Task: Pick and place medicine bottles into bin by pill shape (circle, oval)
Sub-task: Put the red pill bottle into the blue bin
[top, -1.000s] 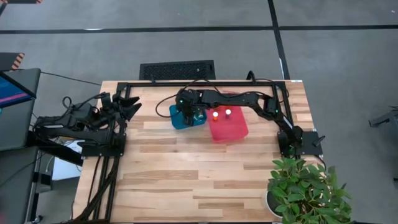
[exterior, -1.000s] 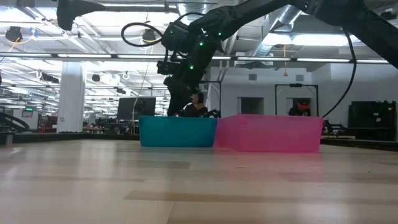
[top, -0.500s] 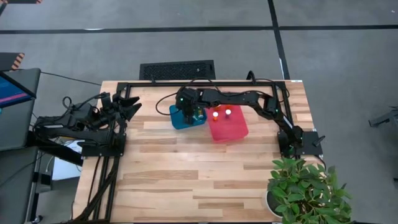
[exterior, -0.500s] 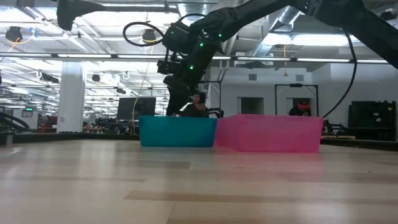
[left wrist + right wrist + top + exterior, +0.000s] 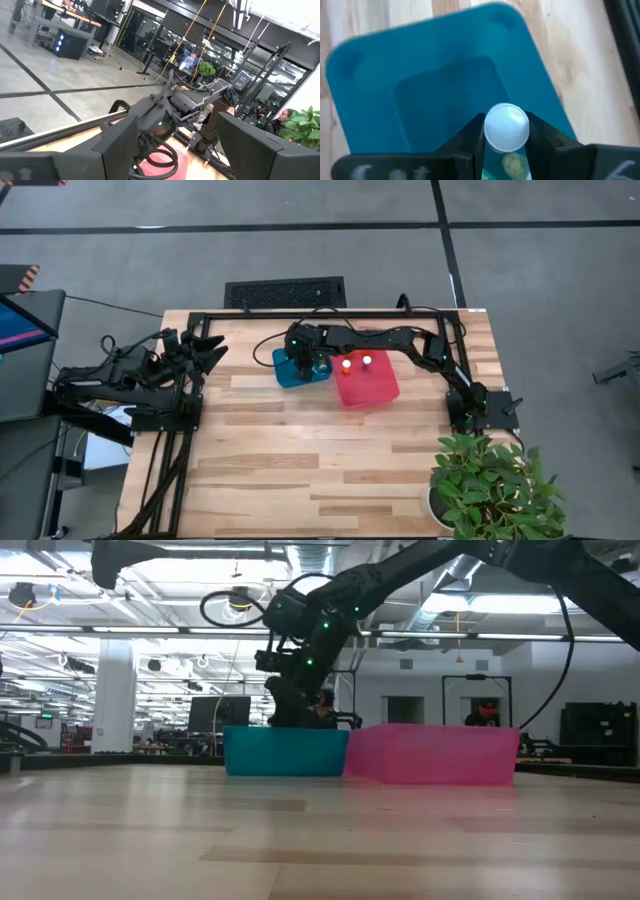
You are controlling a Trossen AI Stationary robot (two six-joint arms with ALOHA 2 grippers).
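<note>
My right gripper [image 5: 304, 364] hangs over the blue bin [image 5: 288, 370], shut on a medicine bottle with a round white cap [image 5: 506, 127]; the low view shows it [image 5: 290, 712] reaching down just above the bin's rim [image 5: 285, 730]. Two white-capped bottles [image 5: 347, 363] [image 5: 367, 361] stand in the pink bin [image 5: 368, 387] beside it. My left gripper [image 5: 212, 350] waits at the table's left far corner with its fingers spread apart [image 5: 165, 145]. My right gripper pinches the bottle just under its white cap [image 5: 506, 127] between its two fingers [image 5: 473, 136], which point down from above. The bottle stands upright in the hold, above the blue bin's floor [image 5: 435, 95]. Its lower part is hidden by the cap.
The blue and pink bins touch side by side at the table's far middle. A black frame [image 5: 330, 313] runs along the far edge. A potted plant [image 5: 490, 485] stands at the near right corner. Bare wood [image 5: 310, 460] lies in front of the bins.
My right gripper, still shut on the bottle, has gone down a little toward the blue bin and shifted slightly over it. The left arm has kept still.
</note>
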